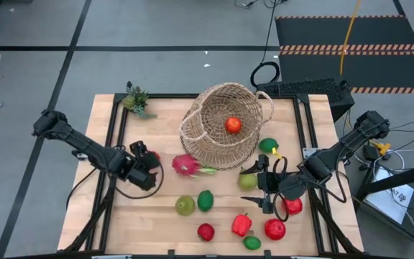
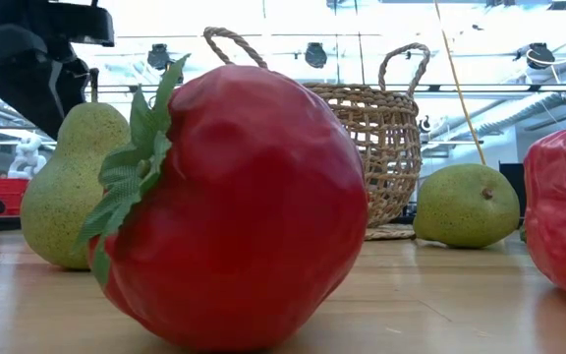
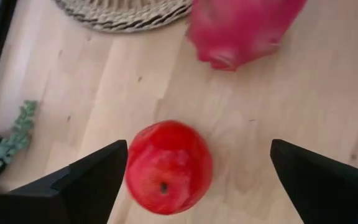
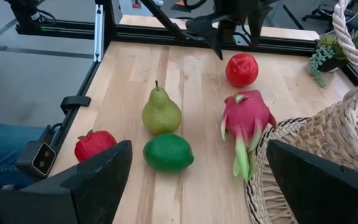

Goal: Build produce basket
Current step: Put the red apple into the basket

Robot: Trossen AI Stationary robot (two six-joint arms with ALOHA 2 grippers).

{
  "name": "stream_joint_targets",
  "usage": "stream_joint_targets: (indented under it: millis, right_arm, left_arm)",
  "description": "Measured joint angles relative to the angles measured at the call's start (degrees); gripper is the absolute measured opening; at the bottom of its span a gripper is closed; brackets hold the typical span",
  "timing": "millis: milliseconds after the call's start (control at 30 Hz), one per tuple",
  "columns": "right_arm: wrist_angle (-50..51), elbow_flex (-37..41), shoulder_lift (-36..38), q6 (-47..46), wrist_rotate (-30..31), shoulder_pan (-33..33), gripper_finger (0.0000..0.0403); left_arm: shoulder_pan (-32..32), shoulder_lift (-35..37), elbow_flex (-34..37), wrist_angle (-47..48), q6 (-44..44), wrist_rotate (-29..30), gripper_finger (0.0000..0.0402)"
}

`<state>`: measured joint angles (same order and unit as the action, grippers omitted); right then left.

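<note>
At the far centre of the table, the basket (image 1: 225, 124) stands upright with its mouth facing up, and one red-orange fruit (image 1: 233, 124) rests inside it; the remaining produce is scattered on the table near and right of it. The pink dragonfruit (image 1: 185, 165) lies just beside the basket's near-left rim. To its left, a red apple (image 3: 168, 166) sits on the wood between the fingers of the left gripper (image 1: 144, 162), whose jaws stand wide apart with nothing held. The apple lies off-centre, close to one finger (image 3: 86, 180), so closing may push it sideways and let it roll toward the dragonfruit. Any fruit released at the basket's rim can fall outside. The right gripper (image 1: 266, 188) hovers at the near right of the basket beside a pear (image 1: 248, 180), jaws also apart and empty; its reach can crowd the left arm at the basket mouth.
</note>
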<state>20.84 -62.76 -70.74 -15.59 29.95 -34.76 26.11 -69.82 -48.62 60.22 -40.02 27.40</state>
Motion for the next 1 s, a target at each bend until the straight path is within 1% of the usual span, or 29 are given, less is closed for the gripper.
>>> stream_joint_targets:
  millis: [100,333,533,633,833,1000]
  right_arm:
    - [0.0,0.0,0.0,0.0,0.0,0.0,0.0368]
    - [0.04,0.0,0.0,0.25,0.0,0.0,0.0368]
    - [0.06,0.0,0.0,1.2,0.0,0.0,0.0368]
    - [0.04,0.0,0.0,1.21,0.1,0.0,0.0368]
    - [0.04,0.0,0.0,0.46,0.2,0.0,0.0368]
    - [0.04,0.0,0.0,1.55,0.24,0.02,0.0368]
  left_arm:
    - [-1.47,0.0,0.52,-0.03,-1.31,-0.39,0.0392]
    - [-4.44,-0.02,4.54,-0.09,-2.95,-4.55,0.0398]
    - [-5.9,-0.04,7.18,-2.76,-2.89,-6.17,0.04]
    - [-6.23,-0.04,8.43,-5.38,-2.09,-7.07,0.04]
    - [-6.23,-0.04,10.14,-6.52,-1.75,-7.54,0.04]
    - [-6.23,-0.04,12.02,-7.14,-1.71,-7.67,0.04]
